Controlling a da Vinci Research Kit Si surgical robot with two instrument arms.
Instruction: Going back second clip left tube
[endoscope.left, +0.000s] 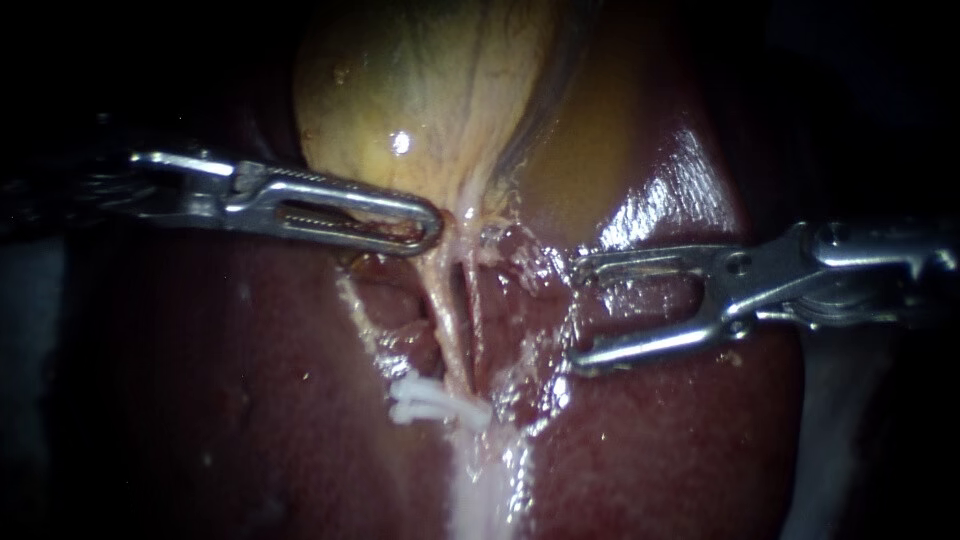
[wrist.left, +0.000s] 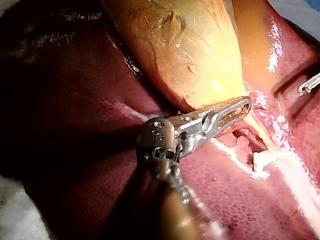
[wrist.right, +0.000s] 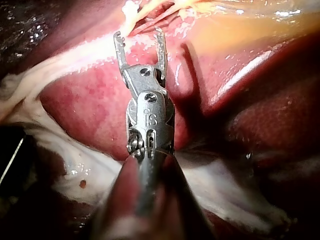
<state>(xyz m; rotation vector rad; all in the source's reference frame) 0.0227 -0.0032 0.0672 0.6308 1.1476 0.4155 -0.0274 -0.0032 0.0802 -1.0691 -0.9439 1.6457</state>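
Endoscope view: the left instrument has its jaws closed on the neck of the gallbladder. Below them the left tube runs down over the liver, with a white clip across its lower end. The right instrument sits near that tube, its jaws apart and empty.
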